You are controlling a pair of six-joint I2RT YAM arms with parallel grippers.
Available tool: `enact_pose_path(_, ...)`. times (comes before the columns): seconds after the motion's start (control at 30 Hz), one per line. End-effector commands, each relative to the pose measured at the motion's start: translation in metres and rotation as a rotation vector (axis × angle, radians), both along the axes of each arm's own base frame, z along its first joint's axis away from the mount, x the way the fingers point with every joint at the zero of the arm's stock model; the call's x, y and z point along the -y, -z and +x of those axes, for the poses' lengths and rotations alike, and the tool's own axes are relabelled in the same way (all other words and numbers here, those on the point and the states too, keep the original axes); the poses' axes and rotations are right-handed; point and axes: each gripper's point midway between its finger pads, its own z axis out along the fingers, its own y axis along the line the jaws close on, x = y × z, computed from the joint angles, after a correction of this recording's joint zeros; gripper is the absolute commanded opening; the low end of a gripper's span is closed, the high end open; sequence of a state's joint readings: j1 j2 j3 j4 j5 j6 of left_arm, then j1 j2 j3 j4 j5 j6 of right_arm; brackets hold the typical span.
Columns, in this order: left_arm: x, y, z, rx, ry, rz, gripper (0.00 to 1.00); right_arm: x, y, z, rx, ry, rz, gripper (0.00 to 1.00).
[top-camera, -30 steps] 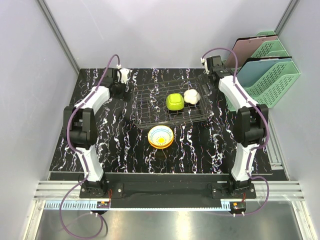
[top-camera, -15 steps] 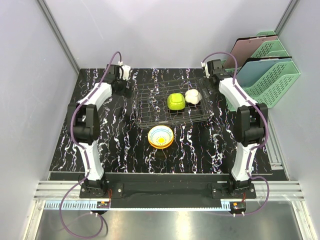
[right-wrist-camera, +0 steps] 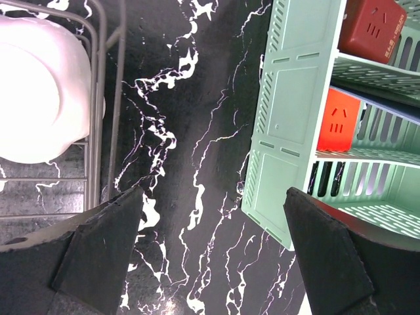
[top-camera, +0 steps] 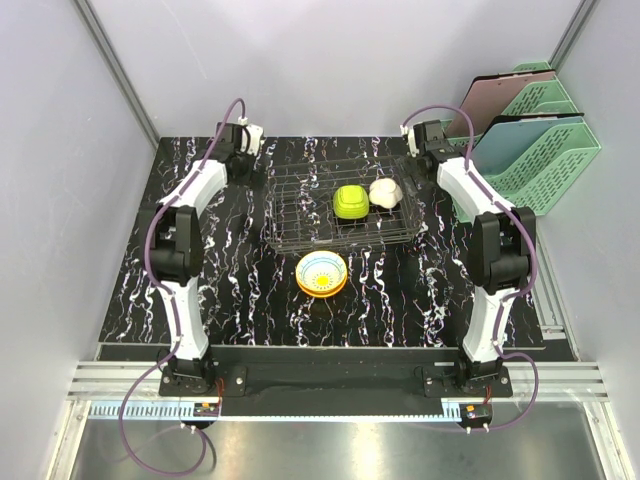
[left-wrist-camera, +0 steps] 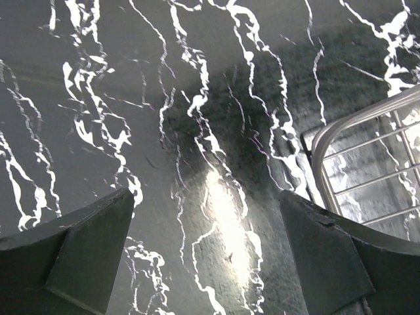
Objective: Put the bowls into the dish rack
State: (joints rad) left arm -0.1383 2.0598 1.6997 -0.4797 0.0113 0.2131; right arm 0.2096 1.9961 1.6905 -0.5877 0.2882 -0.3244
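A round orange-rimmed patterned plastic bowl point(top-camera: 321, 273) sits on the black white-veined worktop point(top-camera: 230, 285), just before the low metal wire dish rack point(top-camera: 300, 215). The rack holds a lime green bowl point(top-camera: 349, 202) beside a white bowl point(top-camera: 385, 193). Farther back, the left pincer point(left-wrist-camera: 205, 197) and right pincer point(right-wrist-camera: 213, 193) gape apart, empty.

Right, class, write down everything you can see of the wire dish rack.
The dish rack is a low rectangular basket of thin grey metal wire, see-through, with rounded corners. It stands flat on the black marbled table, toward its far edge. A lime green bowl and a white bowl sit side by side inside, middle to right; the left part is bare.
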Motion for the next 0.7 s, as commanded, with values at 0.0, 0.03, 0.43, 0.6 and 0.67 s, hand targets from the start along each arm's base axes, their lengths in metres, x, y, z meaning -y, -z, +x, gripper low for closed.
enact_pose_path(0.0, 0.047, -0.004, 0.014, 0.029, 0.089, -0.034, 0.99, -0.079, 0.041, -0.032, -0.141, -0.167, 0.126, 1.00)
enact_pose_path(0.03, 0.047, -0.005, 0.016, 0.031, 0.087, -0.030, 0.99, -0.082, 0.040, -0.032, -0.139, -0.170, 0.127, 1.00)
enact_pose_path(0.43, 0.027, -0.052, -0.009, 0.121, 0.044, -0.022, 0.99, -0.053, -0.010, -0.027, -0.018, -0.069, 0.017, 1.00)
enact_pose_path(0.6, 0.026, -0.082, -0.068, 0.153, 0.133, -0.033, 0.99, -0.049, -0.074, -0.053, 0.054, -0.122, 0.060, 1.00)
enact_pose_path(0.67, 0.030, -0.107, -0.096, 0.184, 0.186, -0.062, 0.99, -0.064, -0.097, -0.074, 0.063, -0.216, 0.149, 1.00)
